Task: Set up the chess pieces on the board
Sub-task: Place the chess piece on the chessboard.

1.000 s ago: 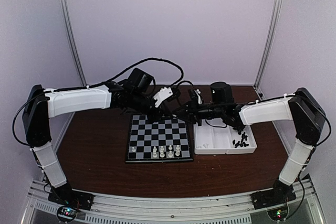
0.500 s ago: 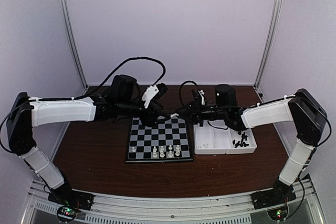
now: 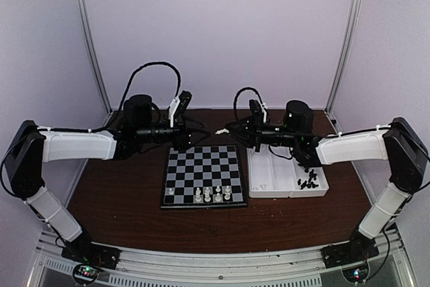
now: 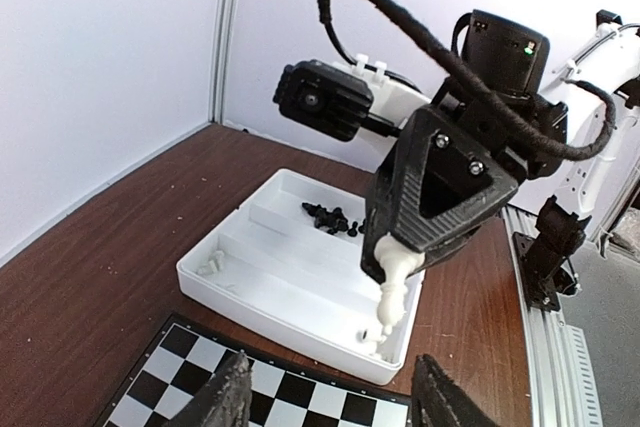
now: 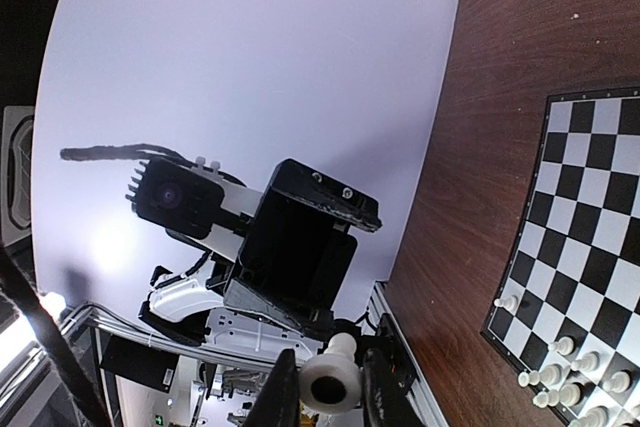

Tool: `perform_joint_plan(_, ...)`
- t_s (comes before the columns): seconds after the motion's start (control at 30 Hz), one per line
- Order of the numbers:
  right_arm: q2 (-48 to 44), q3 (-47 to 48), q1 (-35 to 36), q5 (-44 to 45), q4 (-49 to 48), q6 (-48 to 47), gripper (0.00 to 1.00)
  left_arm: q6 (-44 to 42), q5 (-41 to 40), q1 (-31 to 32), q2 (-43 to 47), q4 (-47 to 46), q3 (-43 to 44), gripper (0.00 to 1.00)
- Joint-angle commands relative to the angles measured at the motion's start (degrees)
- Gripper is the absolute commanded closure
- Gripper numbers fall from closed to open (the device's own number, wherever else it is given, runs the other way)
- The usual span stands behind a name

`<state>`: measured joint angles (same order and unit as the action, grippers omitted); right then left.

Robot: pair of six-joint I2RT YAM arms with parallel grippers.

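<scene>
**One white piece [image 5: 330, 377] aloft near the board [image 3: 203, 176]**

The left gripper [image 4: 335, 402] hangs apart, empty, over the checked board's far edge. From above, the held piece is only a white speck. The right wrist view shows its round glossy base clamped in the right gripper [image 5: 333, 394]. Right of the board, a moulded white tray [image 3: 269, 181] holds black pieces [image 3: 308, 181].

Board [image 3: 201, 166]: black and pale grey checks, dark rim; white pieces [image 3: 213, 194] at near edge. Tray [image 3: 269, 178]: white; black pieces [image 3: 308, 181] inside. Table [image 3: 121, 193]: reddish-brown.
</scene>
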<state>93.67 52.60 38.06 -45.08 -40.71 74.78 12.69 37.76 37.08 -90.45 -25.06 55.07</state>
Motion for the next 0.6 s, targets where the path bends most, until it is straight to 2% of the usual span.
perform_joint_plan(0.0,0.97,0.22,1.66,1.52,-7.28,3.36,0.87,-0.67,2.85,0.1,1.59,-7.53,-1.85,0.45)
perform_joint_plan(0.2,3.91,2.04,3.09,1.49,-11.11,5.62,0.87,-1.6,4.73,0.1,1.96,-8.6,-1.81,0.47)
perform_joint_plan(0.43,5.03,3.21,3.77,1.64,-12.23,6.27,0.87,-1.85,7.56,0.1,1.68,-12.13,-2.95,0.56)
perform_joint_plan(0.57,5.21,3.55,3.78,1.33,-12.37,6.38,0.87,-1.82,9.32,0.14,1.36,-12.25,-2.86,0.55)
